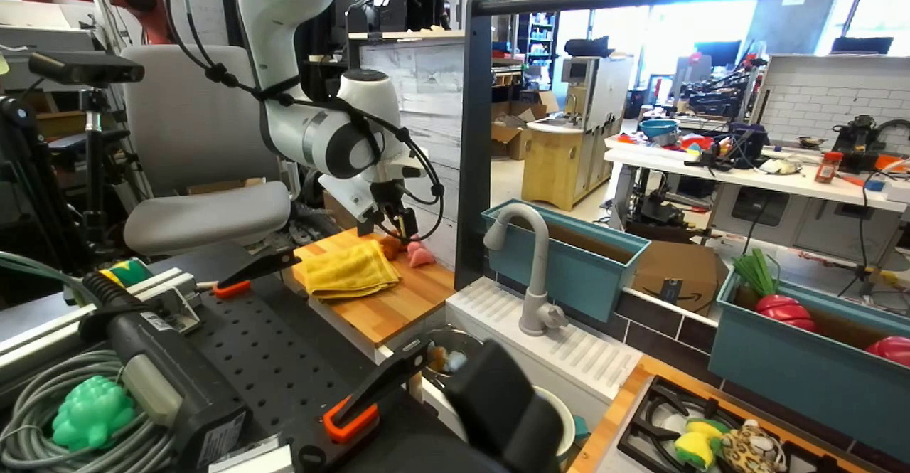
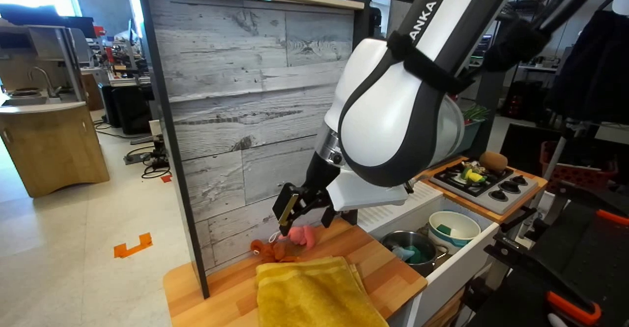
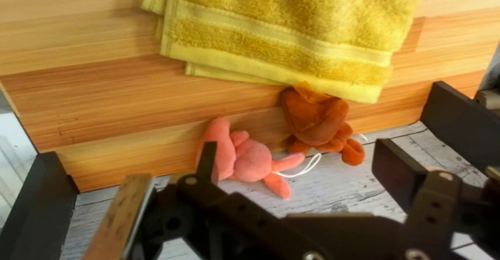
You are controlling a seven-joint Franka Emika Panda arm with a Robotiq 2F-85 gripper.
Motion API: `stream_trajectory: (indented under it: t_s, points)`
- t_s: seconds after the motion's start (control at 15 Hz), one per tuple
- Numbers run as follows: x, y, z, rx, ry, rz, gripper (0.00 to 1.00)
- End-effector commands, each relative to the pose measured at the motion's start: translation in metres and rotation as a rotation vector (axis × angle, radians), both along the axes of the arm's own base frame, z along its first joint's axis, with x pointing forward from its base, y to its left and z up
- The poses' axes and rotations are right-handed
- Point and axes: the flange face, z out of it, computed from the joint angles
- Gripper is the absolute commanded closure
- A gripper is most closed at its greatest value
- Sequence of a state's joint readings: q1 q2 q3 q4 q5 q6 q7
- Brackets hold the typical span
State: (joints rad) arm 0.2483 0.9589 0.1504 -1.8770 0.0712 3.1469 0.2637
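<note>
Black and spread wide, the claw (image 3: 297, 162) sits along the bottom of the wrist view, its two fingers well apart. Nearest lies a pink toy (image 3: 252, 160) with a white loop, just below the centre of that view; whether a fingertip touches it cannot be told. Beside it, to the right, a brown toy (image 3: 312, 121) meets the hem of a yellow towel (image 3: 297, 29), folded at the top of the frame. All three rest on a wood board (image 3: 97, 95), the toys close against grey planks (image 2: 255, 96). Toward the upper right of an exterior view, the white arm (image 2: 378, 120) carries a dark stripe lettered "ANKA EMI", interrupted by a black strap and the top edge. Further out, in an exterior view, a beige tap (image 1: 538, 267) stands right of centre before a teal planter (image 1: 586, 277); to their right, a carton (image 1: 654, 267) bears Amazon's curved arrow. At the top, left of centre, a black casing (image 1: 366, 3) reads "DELL". At the lower left, a black device (image 1: 181, 370) wears pale labels too small to read.
</note>
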Motion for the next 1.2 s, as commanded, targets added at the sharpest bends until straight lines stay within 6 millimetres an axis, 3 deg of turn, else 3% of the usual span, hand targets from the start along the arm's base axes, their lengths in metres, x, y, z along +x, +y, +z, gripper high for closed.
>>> stream_trajectory:
  t_s: [0.0,0.4,0.47,0.53,0.73,1.13]
  points:
    - [0.002,0.001,-0.012,0.018,-0.055,0.015,0.0]
    - [0.005,0.037,-0.065,0.08,-0.083,0.025,0.0]
    - [0.006,0.042,-0.07,0.092,-0.096,0.028,0.25]
    - [0.008,0.045,-0.074,0.098,-0.105,0.031,0.26]
    - [0.01,0.049,-0.072,0.111,-0.157,0.071,0.49]
    - [-0.004,0.046,-0.039,0.093,-0.239,0.17,0.95]
